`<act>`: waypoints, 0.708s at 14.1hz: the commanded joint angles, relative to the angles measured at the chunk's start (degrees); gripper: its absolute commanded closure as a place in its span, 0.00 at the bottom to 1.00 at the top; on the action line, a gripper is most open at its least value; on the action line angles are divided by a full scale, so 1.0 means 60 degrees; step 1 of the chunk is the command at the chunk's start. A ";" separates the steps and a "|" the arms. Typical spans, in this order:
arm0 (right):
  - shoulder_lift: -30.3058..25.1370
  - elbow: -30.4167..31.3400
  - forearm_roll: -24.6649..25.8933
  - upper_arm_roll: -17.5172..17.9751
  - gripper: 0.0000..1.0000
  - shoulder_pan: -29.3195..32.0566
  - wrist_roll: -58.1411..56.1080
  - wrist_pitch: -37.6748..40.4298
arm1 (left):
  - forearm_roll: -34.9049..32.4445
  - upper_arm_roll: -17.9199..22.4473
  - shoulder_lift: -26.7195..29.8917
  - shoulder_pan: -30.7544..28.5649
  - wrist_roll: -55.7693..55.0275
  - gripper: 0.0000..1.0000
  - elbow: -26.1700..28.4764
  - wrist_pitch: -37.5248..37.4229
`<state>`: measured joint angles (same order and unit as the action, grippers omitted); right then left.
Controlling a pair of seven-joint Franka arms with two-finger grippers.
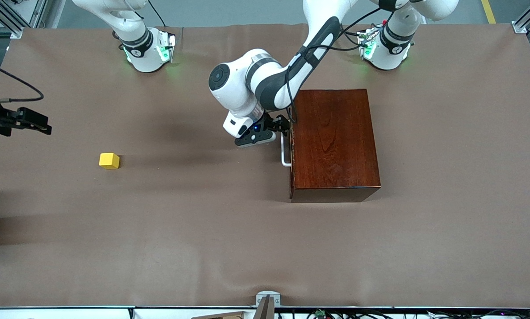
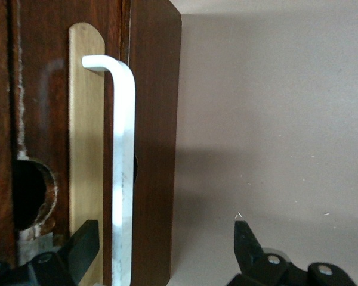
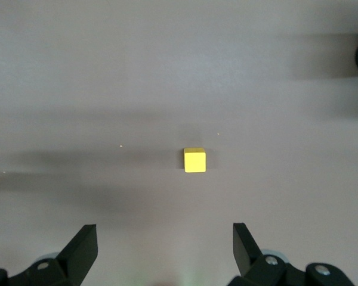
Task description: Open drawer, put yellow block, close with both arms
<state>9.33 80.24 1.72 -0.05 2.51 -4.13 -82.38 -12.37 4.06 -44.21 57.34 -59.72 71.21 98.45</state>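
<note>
We are looking down on a brown table [image 1: 203, 248] with two white robot arms. The wooden box [image 1: 333, 141] is sitting toward the left arm's end, its drawer [image 2: 86, 119] shut flush, and its white handle [image 1: 284, 153] is facing nine o'clock in the front view.

The left gripper [image 1: 279, 128] is reaching down at the handle's upper end. In its wrist view the fingers [image 2: 83, 244] are standing wide apart, one by the drawer front and the other out over the bare table. The bar [image 2: 123, 173] is lying between them, much closer to the finger at the drawer front and not yet pinched. We judge the arm is placed this way so that closing would catch the bar for the pull.

The yellow block [image 1: 109, 160] is resting alone on the table toward the right arm's end, at about nine o'clock from the box and well apart from it. The right gripper [image 1: 31, 120] is hanging near the view's nine o'clock edge, on the move. Its wrist view is showing the fingers [image 3: 80, 244] spread wide, with the block [image 3: 194, 160] centred ahead of the gap and untouched.
</note>
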 commanded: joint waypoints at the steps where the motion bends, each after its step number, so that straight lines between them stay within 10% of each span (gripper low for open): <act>1: 0.0727 -0.0014 0.0153 0.0096 0.00 0.0240 -0.0073 0.0077 | -0.0210 0.0055 -0.0190 0.0067 0.0124 0.00 -0.0208 -0.0091; 10: 0.0818 0.1362 0.0197 0.0096 0.00 0.0226 0.0233 -0.0406 | 0.0345 0.0011 -0.0410 0.0067 -0.0022 0.00 -0.0237 0.1416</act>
<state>15.44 85.64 2.05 0.09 3.38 -3.91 -83.97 -12.14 4.06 -45.17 57.34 -59.72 71.26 102.08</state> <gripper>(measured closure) 0.000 0.000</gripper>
